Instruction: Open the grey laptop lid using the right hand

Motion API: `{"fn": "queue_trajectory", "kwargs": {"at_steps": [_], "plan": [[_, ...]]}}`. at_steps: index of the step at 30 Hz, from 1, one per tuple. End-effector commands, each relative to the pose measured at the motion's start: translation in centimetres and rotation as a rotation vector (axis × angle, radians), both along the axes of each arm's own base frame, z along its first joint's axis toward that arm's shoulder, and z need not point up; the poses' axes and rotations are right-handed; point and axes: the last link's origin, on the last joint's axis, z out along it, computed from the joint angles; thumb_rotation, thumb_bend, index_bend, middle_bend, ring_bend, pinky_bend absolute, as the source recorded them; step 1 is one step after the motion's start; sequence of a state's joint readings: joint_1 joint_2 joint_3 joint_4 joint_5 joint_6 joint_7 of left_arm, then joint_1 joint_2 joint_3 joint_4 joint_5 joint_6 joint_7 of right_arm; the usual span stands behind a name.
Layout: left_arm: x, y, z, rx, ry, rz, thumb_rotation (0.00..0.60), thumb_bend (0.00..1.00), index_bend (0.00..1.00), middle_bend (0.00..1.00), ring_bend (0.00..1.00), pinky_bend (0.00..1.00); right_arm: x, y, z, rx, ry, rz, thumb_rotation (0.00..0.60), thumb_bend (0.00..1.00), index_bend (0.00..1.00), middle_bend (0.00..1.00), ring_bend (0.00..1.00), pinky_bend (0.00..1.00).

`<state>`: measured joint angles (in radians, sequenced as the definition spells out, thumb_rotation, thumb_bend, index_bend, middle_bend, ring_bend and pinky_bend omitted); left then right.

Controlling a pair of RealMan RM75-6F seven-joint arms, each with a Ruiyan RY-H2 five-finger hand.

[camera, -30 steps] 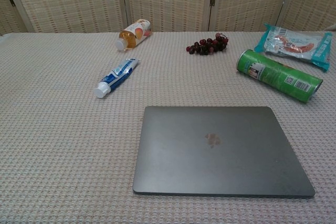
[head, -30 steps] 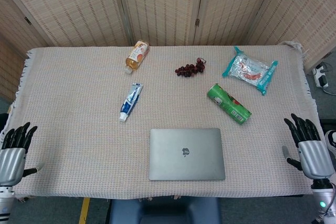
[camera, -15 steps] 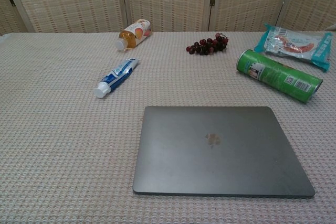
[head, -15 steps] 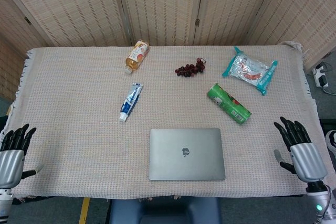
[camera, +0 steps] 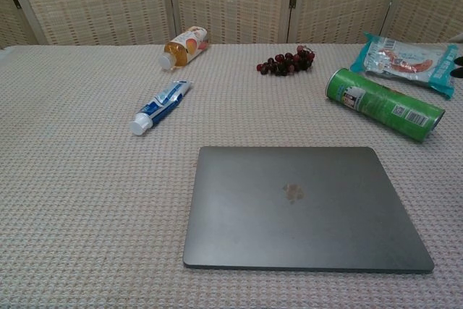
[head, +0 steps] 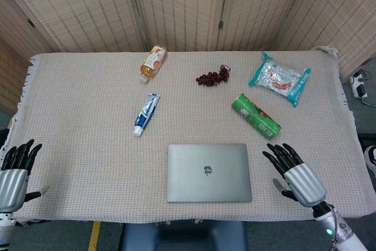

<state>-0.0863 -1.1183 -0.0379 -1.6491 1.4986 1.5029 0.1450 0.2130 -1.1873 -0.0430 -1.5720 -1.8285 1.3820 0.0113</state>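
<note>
The grey laptop lies shut and flat near the table's front edge, logo facing up. My right hand hovers just right of it, fingers spread and holding nothing, a small gap from the lid's right edge. In the chest view only dark fingertips show at the right border. My left hand hangs open off the table's front left corner, far from the laptop.
A green chip can lies just behind the right hand. Further back are a teal snack pack, dark grapes, an orange bottle and a toothpaste tube. A woven cloth covers the table.
My right hand has moved left from the table's right edge to beside the laptop. The left hand has barely moved. The laptop stays shut.
</note>
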Motion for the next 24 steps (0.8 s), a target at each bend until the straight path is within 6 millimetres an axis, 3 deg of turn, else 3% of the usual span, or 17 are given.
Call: {"fn": "queue_trajectory", "kwargs": {"at_steps": [1,6,13,24], "plan": [[0.1,0.0,0.1,0.003,-0.001,-0.004,0.600,0.17,0.12,0.05,0.00,0.00,1.4,-0.5,-1.9,0.061,0.015,0.067,0.600,0.48,0.00,0.00,0.00,0.00],[0.2,0.0,0.1,0.003,-0.004,-0.013,0.600,0.17,0.12,0.05,0.00,0.00,3.3,-1.2,-5.2,0.154,0.039,0.136,0.600,0.48,0.00,0.00,0.00,0.00],[0.0,0.0,-0.1,-0.004,-0.007,-0.010,0.600,0.17,0.12,0.05,0.00,0.00,5.5,-1.8,-9.1,0.257,0.043,0.191,0.600,0.33,0.00,0.00,0.00,0.00],[-0.3,0.2,-0.6,-0.019,-0.019,-0.003,0.600,0.17,0.12,0.05,0.00,0.00,7.9,-1.4,-14.1,0.376,0.091,0.271,0.600,0.32,0.00,0.00,0.00,0.00]]}}
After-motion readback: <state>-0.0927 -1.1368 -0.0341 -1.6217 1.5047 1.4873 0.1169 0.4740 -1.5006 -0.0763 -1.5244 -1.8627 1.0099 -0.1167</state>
